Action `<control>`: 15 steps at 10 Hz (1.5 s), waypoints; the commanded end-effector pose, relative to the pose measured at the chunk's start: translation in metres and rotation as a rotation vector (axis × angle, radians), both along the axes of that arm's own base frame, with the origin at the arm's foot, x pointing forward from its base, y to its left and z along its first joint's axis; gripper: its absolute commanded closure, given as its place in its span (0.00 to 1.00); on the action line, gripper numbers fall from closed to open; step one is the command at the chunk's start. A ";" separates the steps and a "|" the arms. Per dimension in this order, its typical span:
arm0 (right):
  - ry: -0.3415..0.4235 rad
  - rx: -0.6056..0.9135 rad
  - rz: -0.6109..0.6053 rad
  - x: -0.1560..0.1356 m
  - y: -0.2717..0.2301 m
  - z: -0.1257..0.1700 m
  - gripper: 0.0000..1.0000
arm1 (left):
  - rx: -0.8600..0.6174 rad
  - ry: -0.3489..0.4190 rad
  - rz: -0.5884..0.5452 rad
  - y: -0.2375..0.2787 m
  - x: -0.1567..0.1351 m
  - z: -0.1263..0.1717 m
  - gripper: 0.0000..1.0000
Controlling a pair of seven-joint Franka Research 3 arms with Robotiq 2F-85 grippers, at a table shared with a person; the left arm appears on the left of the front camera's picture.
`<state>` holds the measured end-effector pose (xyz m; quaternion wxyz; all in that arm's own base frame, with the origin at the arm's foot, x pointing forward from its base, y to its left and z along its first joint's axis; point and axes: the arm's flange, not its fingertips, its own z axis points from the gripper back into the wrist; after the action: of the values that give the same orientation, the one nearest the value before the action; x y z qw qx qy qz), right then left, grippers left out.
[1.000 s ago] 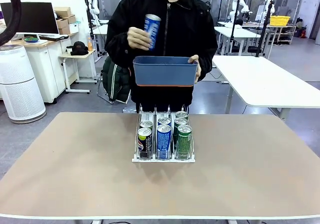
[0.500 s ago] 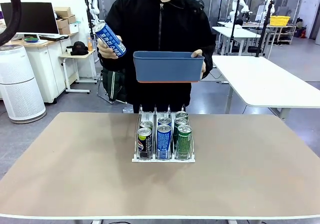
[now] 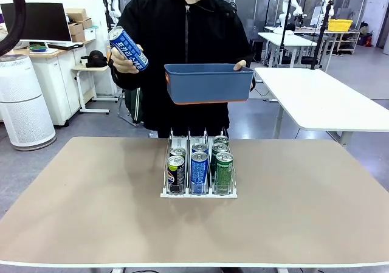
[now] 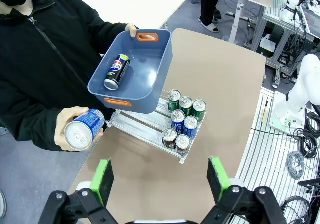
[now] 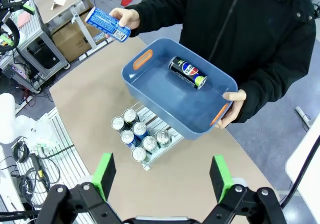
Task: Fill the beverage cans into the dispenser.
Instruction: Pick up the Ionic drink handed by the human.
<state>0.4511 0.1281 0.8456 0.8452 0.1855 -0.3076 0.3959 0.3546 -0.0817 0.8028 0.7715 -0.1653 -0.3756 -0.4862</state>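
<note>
Tan table [image 3: 91,212]; person's raised hand [image 3: 121,63] holds blue can [image 3: 128,48] tilted near bin [image 3: 206,83].

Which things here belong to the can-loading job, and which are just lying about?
Job: dispenser, racked cans, held blue-and-white can, dark can, blue bin carrying it.
Lying about: air purifier, monitor, white side table.

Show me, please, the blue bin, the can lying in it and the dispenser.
blue bin [image 3: 206,86]: front view, front wall.
can in the bin [image 5: 187,73]: right wrist view, its label.
dispenser [image 3: 199,195]: front view, white base's front edge.
</note>
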 end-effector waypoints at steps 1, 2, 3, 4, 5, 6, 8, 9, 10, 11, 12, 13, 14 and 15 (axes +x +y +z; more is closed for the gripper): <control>0.003 -0.002 0.003 -0.001 0.000 0.000 0.00 | -0.007 0.007 -0.007 0.000 0.000 -0.001 0.00; 0.003 -0.002 0.003 -0.001 0.000 0.000 0.00 | -0.007 0.007 -0.007 0.000 0.000 -0.001 0.00; 0.003 -0.002 0.003 -0.001 0.000 0.000 0.00 | -0.007 0.007 -0.007 0.000 0.000 -0.001 0.00; 0.003 -0.002 0.003 -0.001 0.000 0.000 0.00 | -0.007 0.007 -0.007 0.000 0.000 -0.001 0.00; 0.003 -0.002 0.003 -0.001 0.000 0.000 0.00 | -0.007 0.007 -0.007 0.000 0.000 -0.001 0.00; 0.003 -0.002 0.003 -0.001 0.000 0.000 0.00 | 0.000 0.000 0.000 0.000 0.000 0.000 0.00; 0.003 -0.002 0.003 -0.001 0.000 0.000 0.00 | 0.031 0.037 0.042 0.007 0.010 0.000 0.00; 0.003 -0.002 0.003 -0.001 0.000 0.000 0.00 | 0.050 0.031 0.074 -0.004 0.014 -0.007 0.00; 0.003 -0.002 0.003 -0.001 0.000 0.000 0.00 | 0.079 0.027 0.067 -0.001 0.021 -0.009 0.00; 0.003 -0.002 0.003 -0.001 0.000 0.000 0.00 | 0.116 0.018 0.061 0.004 0.028 -0.010 0.00; 0.003 -0.002 0.003 -0.001 0.000 0.000 0.00 | 0.127 0.013 0.060 0.001 0.033 -0.013 0.00; 0.003 -0.002 0.003 -0.001 0.000 0.000 0.00 | 0.129 0.017 0.068 -0.003 0.037 -0.017 0.00; 0.003 -0.002 0.003 -0.001 0.000 0.000 0.00 | 0.136 0.019 0.050 -0.002 0.040 -0.019 0.00; 0.003 -0.002 0.003 -0.001 0.000 0.000 0.00 | 0.168 -0.009 0.059 -0.003 0.046 -0.023 0.00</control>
<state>0.4511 0.1282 0.8455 0.8452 0.1856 -0.3074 0.3959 0.3962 -0.0852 0.7793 0.7976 -0.1106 -0.3368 -0.4881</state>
